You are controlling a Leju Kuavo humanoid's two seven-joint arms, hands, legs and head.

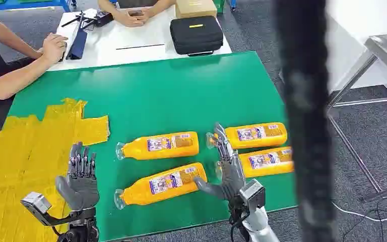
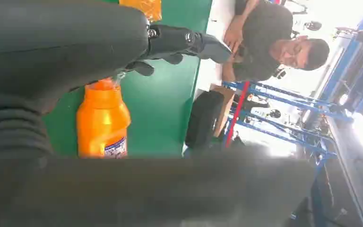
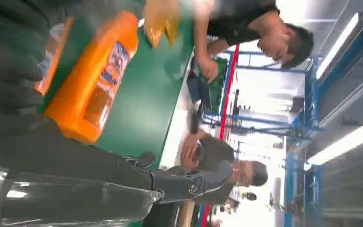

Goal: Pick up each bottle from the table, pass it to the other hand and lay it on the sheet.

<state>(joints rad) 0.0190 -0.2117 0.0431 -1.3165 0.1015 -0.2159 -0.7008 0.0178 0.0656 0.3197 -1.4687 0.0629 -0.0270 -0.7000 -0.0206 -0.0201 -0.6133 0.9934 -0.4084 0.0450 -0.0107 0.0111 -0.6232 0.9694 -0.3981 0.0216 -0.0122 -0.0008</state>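
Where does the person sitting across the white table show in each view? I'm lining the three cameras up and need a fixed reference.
Head view: the person is at the top edge, left of centre, with hands together on the white table.
Left wrist view: the person sits beyond the green table's far end, past the black case.
Right wrist view: the person sits beyond the green table's edge, hands together.
Shared landmark: the green table.

Four orange bottles lie on their sides on the green table (image 1: 181,91), clear caps pointing left, labels up. One (image 1: 158,145) lies mid-table; another (image 1: 162,184) sits nearer the front edge, slightly tilted. Two more lie to the right — the far one (image 1: 254,134) and the near one (image 1: 269,161), close together. The yellow sheet (image 1: 25,151) — wrinkled, bare — covers the table's left side.
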